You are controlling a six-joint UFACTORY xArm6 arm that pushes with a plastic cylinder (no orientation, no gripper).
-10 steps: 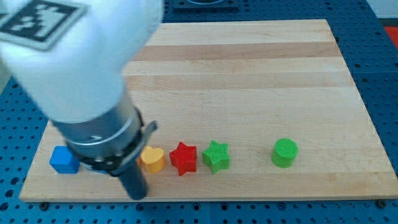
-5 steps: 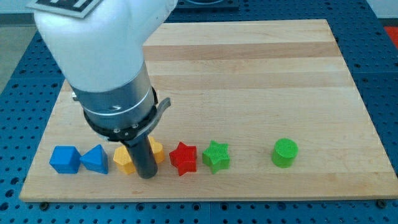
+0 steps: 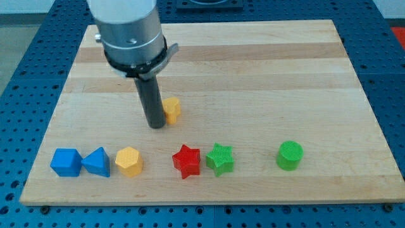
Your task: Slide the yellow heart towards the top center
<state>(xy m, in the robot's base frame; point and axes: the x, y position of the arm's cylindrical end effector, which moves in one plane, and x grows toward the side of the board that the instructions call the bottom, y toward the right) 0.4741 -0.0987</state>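
Observation:
The yellow heart (image 3: 171,109) lies on the wooden board (image 3: 253,76), left of centre and above the bottom row of blocks. Only its right part shows; the rod hides the rest. My tip (image 3: 155,125) touches the board right at the heart's left side, a little below it. The arm's grey and white body fills the view's top left.
A row of blocks runs along the view's bottom: a blue cube (image 3: 66,162), a blue triangle-like block (image 3: 97,162), a yellow hexagon (image 3: 129,161), a red star (image 3: 186,161), a green star (image 3: 219,158) and a green cylinder (image 3: 290,155).
My tip has moved up the board from the bottom row. The yellow heart has slid up with it, out of the row. The other blocks have stayed put.

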